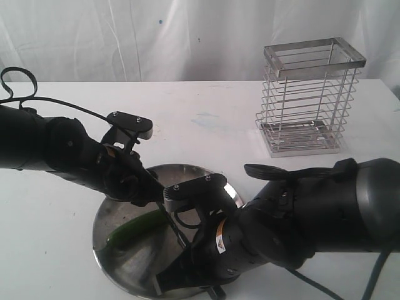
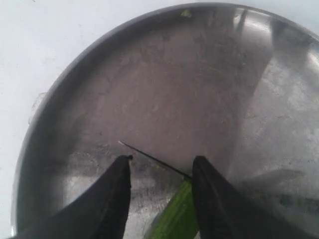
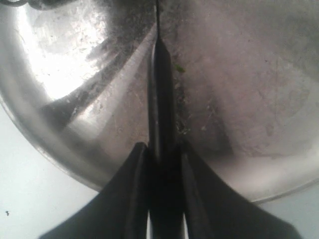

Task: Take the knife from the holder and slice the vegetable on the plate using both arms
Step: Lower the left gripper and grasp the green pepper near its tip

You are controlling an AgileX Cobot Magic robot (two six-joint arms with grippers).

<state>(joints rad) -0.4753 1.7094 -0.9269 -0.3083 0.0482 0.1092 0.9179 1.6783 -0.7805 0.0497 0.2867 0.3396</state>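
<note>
1 knife [image 3: 160,99]: black handle clamped btw the 2 fingers of the R gripper [image 3: 162,149], which press on it from both sides. Blade points away from the wrist, out over the plate [image 3: 249,99]. In the ext. view the knife [image 1: 172,222] shows as a thin dark line slanting down over the plate's middle.

1 veg [image 2: 177,214]: green, lying in the plate btw the 2 fingers of the L gripper [image 2: 162,164]. It sits close to one finger w/ a clear gap to the other, so the jaws stand apart and aren't pinching it. The knife's thin edge crosses the gap btw those fingers and meets the veg's end; can't tell if it has bitten in. In the ext. view the veg [image 1: 134,228] lies in the plate's left half.

1 plate [image 1: 103,250]: round, steel, on the white table [image 1: 206,119]. Both grippers are over it, near each other. Green specks: 1 at the rim in the L wrist view [image 2: 186,13], 1 just beside the handle in the R wrist view [image 3: 179,68].

1 holder [image 1: 309,100]: wire, upright, far right on the table, well apart from the plate.

2 arms: 1 from the left edge [image 1: 44,147], 1 from the right [image 1: 350,206]. White cloth [image 1: 125,37] behind.
</note>
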